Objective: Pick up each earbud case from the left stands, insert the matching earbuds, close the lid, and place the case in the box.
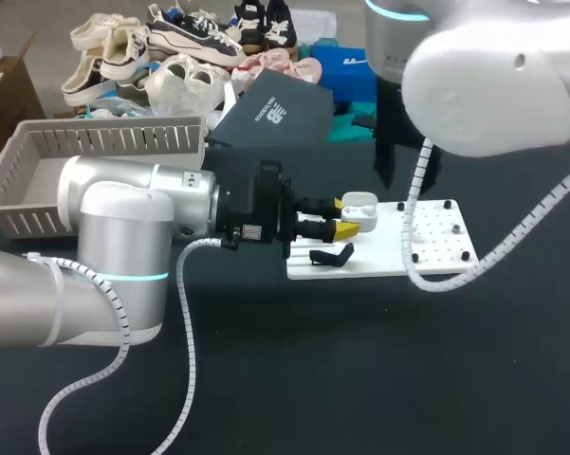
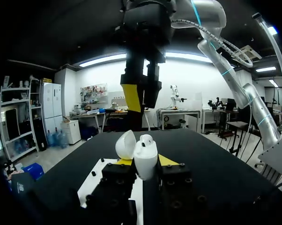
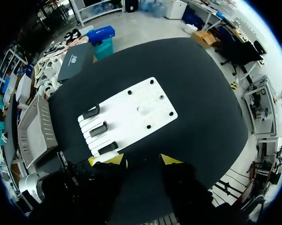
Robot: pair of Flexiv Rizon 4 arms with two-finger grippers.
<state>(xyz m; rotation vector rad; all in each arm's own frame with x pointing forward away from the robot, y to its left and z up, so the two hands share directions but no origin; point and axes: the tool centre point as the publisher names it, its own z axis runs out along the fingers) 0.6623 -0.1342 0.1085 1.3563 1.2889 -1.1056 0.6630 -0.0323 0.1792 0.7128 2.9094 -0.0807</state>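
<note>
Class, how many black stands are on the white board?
3, in a row along one end of the white board: the far stand, the middle stand, and the near stand beside the left claw. Another may hide beneath it.

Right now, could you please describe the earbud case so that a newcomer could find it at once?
On the black table lies a white board, and my left arm's end effector hangs over its left end. The earbud case sits between its yellow tips: small, white, rounded, lid flipped open, unlike the black stands beside it.
</note>
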